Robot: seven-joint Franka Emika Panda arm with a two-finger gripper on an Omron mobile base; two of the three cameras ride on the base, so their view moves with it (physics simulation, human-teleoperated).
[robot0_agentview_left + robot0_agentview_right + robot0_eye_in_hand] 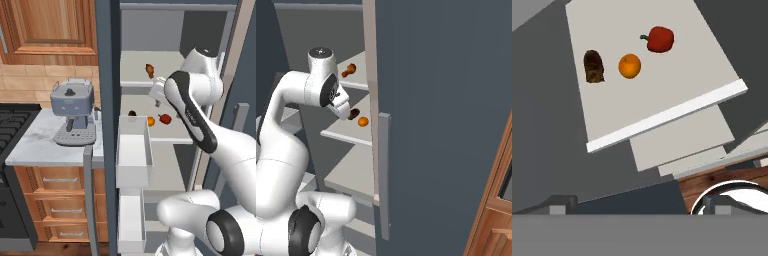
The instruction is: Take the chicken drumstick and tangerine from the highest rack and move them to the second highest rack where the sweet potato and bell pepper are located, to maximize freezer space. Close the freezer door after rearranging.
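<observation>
The claw (158, 96) sits in the open freezer, between the highest rack and the second highest rack. In the hand view just the two dark tips show at the bottom edge, set far apart with nothing between them, so the claw is wide and empty.

Below it, the second highest rack (662, 112) carries three things in a row: one sweet potato (593, 66) on the left, one tangerine (629, 66) in the middle, and one red bell pepper (659, 39) on the right. They lie near one another but apart, none touching. In the left base view the same three show on that rack: sweet potato (132, 114), tangerine (150, 121), bell pepper (165, 118).

On the highest rack (135, 85) lies one chicken drumstick (149, 70), alone; the right base view shows it too (348, 69), above the tangerine (363, 121).

The freezer door (446, 125) stands open, with one upright grey handle (384, 175).

To the left, on a marble tabletop (35, 142), stands one grey-blue espresso machine (73, 111). Three wooden drawers (59, 197) sit under it. No writing or brand can be read anywhere.
</observation>
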